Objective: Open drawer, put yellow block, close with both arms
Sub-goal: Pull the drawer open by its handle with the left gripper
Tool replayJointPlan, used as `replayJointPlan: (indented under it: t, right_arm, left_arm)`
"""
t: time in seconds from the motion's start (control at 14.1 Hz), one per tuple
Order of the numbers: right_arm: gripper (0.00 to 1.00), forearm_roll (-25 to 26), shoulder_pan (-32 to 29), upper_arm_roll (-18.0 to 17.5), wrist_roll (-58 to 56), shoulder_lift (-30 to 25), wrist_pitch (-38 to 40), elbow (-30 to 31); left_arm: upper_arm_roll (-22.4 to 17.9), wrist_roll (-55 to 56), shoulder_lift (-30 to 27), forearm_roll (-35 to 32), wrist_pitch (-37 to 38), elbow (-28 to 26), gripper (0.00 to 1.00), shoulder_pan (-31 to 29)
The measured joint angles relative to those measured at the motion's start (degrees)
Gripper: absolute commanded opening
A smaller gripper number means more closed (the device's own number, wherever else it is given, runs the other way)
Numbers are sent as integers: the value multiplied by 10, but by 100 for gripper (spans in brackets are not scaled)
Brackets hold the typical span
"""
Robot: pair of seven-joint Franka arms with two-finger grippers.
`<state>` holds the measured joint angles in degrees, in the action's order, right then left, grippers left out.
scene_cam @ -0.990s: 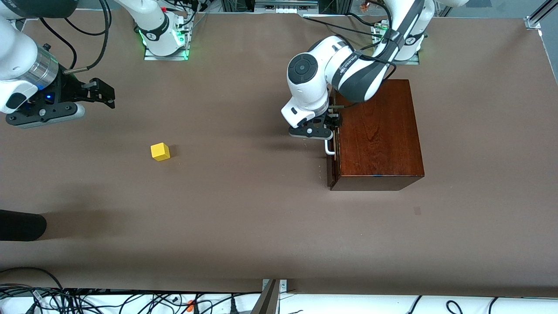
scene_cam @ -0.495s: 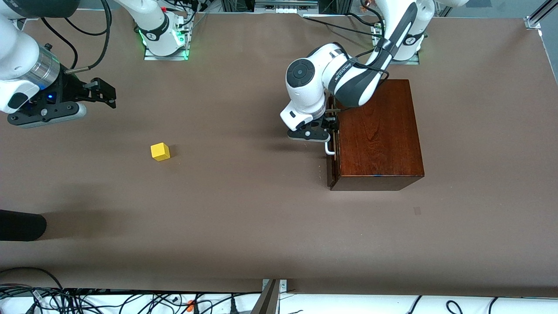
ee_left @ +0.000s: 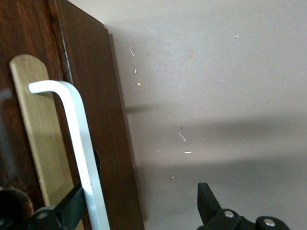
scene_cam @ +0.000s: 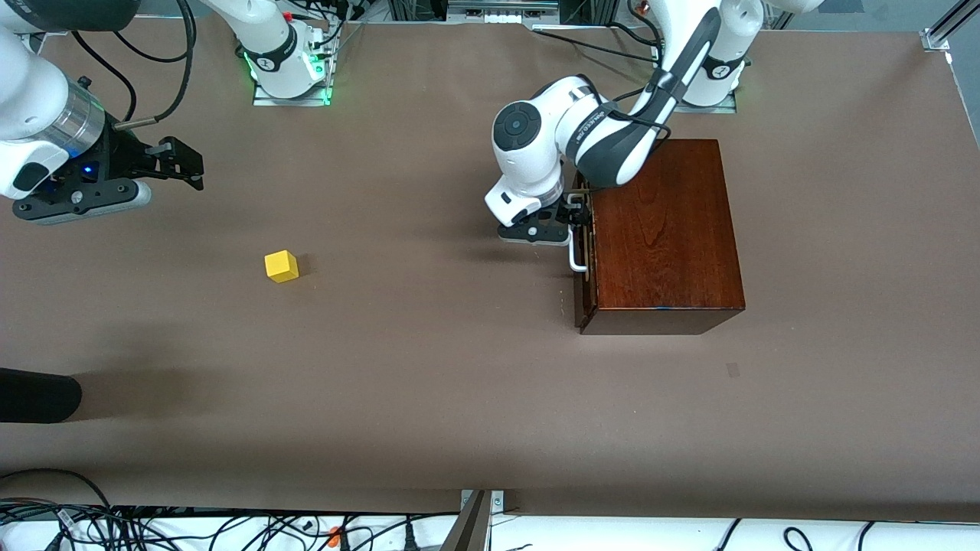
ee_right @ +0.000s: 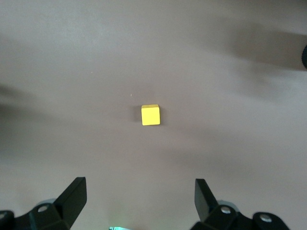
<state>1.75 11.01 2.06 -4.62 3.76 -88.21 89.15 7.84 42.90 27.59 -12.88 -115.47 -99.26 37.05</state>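
Observation:
The dark reddish-brown wooden box (scene_cam: 662, 229) stands toward the left arm's end of the table. Its drawer (scene_cam: 580, 295) is out by a narrow crack, and a strip of pale wood (ee_left: 41, 143) shows next to the white bar handle (ee_left: 79, 143). My left gripper (scene_cam: 579, 214) is open at the handle (scene_cam: 576, 256). One finger (ee_left: 64, 213) is hooked against the bar, the other (ee_left: 206, 203) stands off over the table. The yellow block (scene_cam: 281, 266) lies alone on the table. My right gripper (scene_cam: 180, 162) hangs open and empty above the table, with the block (ee_right: 150, 115) in its wrist view.
A black rounded object (scene_cam: 34, 394) juts in at the right arm's end, nearer the front camera. Cables (scene_cam: 153, 528) lie along the table's near edge. The arm bases (scene_cam: 291, 65) stand along the top edge.
My left gripper has shifted a little away from the box toward the right arm's end, and the white handle has come with it. The right arm and the yellow block have not moved.

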Motion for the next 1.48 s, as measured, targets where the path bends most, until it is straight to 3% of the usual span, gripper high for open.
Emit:
replayJointPlan:
  t: [0.57,0.99,1.48]
  right_arm:
    - [100,0,0,0,0,0,0,0]
    - [100,-2,0,0,1,0,0,0]
    - [100,-4,0,0,1,0,0,0]
  left_arm:
    - [0,10,6,-1,-20,8,100,11]
    - [-2,53,49,-1,-20,70,100,44]
    - [-3,62,69,7,-16,105,100,54]
